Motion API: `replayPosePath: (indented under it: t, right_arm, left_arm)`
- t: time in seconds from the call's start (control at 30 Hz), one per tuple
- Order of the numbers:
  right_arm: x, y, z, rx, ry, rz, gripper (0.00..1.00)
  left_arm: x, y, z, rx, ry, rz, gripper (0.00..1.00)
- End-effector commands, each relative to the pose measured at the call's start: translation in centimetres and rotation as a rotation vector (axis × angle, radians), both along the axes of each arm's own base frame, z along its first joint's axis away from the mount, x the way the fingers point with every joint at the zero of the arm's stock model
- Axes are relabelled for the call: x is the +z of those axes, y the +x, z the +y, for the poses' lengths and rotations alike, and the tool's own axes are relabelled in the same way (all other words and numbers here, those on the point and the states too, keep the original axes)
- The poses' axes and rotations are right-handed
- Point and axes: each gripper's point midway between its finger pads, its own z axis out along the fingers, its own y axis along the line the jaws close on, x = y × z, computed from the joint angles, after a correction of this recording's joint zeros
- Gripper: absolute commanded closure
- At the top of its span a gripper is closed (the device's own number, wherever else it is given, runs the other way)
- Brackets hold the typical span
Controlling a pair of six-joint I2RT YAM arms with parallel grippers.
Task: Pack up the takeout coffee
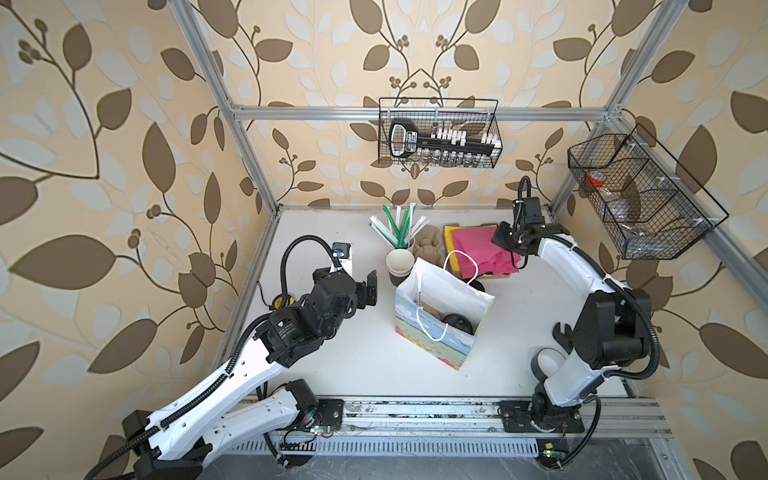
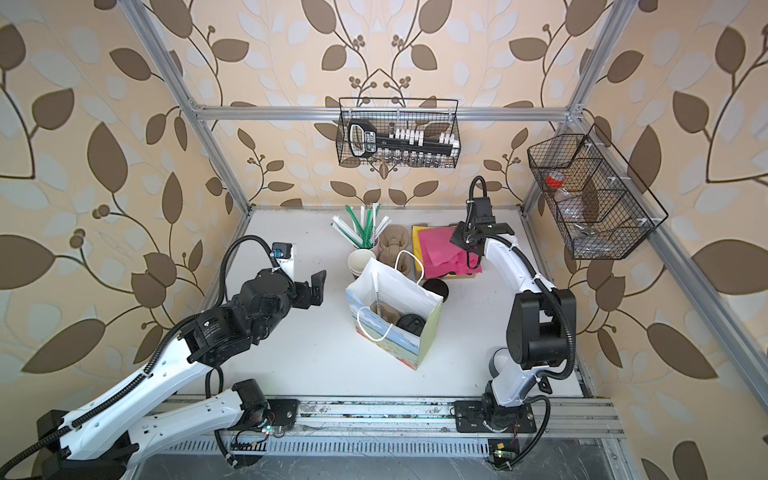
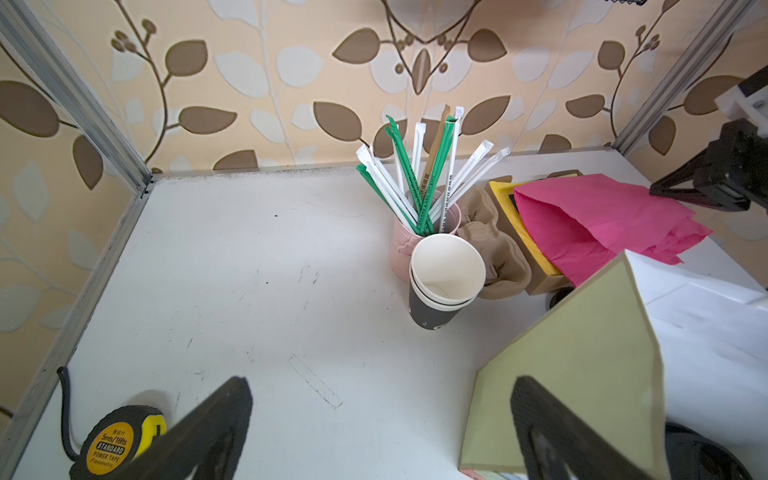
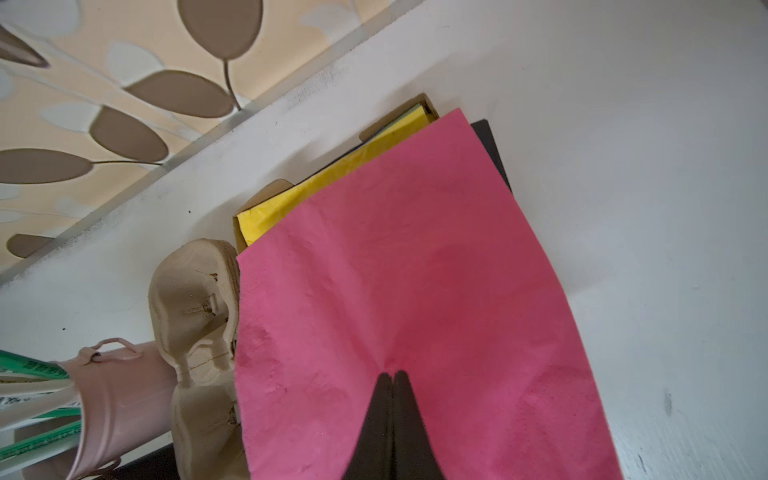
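Left pincer [image 1: 369, 289]: jaws spread wide, holding nothing; it is left of the paper bag [image 1: 449, 286] and clear of it.
Tape measure [image 3: 116, 440]: one, yellow and black, on the desk [image 1: 353, 365] by the left arm.
Paper bag: one, standing open mid-desk.
Takeout coffee [image 2: 411, 323]: one, inside the bag beside a pulp carrier [image 2: 382, 309]. Only its black lid shows, as the bag wall hides the cup. It lies between the two pincers and neither touches it.
Dark round thing [image 2: 435, 287]: one, just behind the bag and half hidden; lid or lidded cup, cannot tell.
Stacked cups [image 3: 432, 316]: at least two nested, lidless, white inside.
Straws [image 3: 419, 178]: wrapped, white and green plus one brown, in one pink bucket [image 3: 401, 245]; too crowded to count.
Carrier stack [image 4: 195, 299]: beside the bucket; number unclear.
Right pincer [image 4: 392, 374]: jaws together, pinching the pink sheet [image 4: 415, 270], which lies over a yellow sheet [image 4: 332, 174]; well behind and right of the coffee.
Wire baskets [image 1: 440, 133]: two, on the frame; contents hard to make out.
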Motion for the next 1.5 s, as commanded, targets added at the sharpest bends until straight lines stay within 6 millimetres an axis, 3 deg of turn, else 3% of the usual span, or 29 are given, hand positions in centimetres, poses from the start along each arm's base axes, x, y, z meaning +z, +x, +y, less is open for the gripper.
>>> replayPosePath:
  t: [0.0,0.07,0.1,0.2,0.27,0.5,0.87,1.0,1.47]
  right_arm:
    - [-2.3,-1.6,0.1,0.005,0.009,0.083,0.92]
    - [-2.8,-2.0,-0.2,-0.007,-0.004,0.096,0.54]
    - [-2.6,-2.2,-0.4,-0.008,-0.006,0.082,0.43]
    - [-2.1,-2.8,-1.8,-0.05,-0.016,0.048,0.28]
    - [-1.6,-3.3,-2.9,-0.083,-0.005,0.028,0.27]
    - [-3.6,-5.4,-6.2,-0.195,0.008,0.045,0.26]
    - [-8.3,-5.3,-5.8,-0.201,0.158,0.109,0.27]
    - [-8.7,-4.8,-5.5,-0.193,0.191,0.091,0.27]
    - [-8.4,-3.5,-4.9,-0.174,0.25,0.047,0.6]
  left_arm:
    - [1.5,0.0,0.4,0.014,-0.037,-0.025,0.01]
    - [1.4,0.0,0.4,0.013,-0.035,-0.024,0.01]
    - [1.5,0.0,0.4,0.013,-0.036,-0.025,0.01]
    - [1.5,0.0,0.4,0.013,-0.036,-0.025,0.01]
    - [1.5,0.0,0.4,0.014,-0.036,-0.027,0.01]
    - [1.5,0.0,0.3,0.007,-0.037,-0.022,0.01]
    - [1.4,0.0,0.2,0.005,-0.034,-0.02,0.01]
    - [1.4,0.0,0.1,0.003,-0.034,-0.02,0.01]
    - [1.4,0.0,0.2,0.004,-0.033,-0.02,0.01]
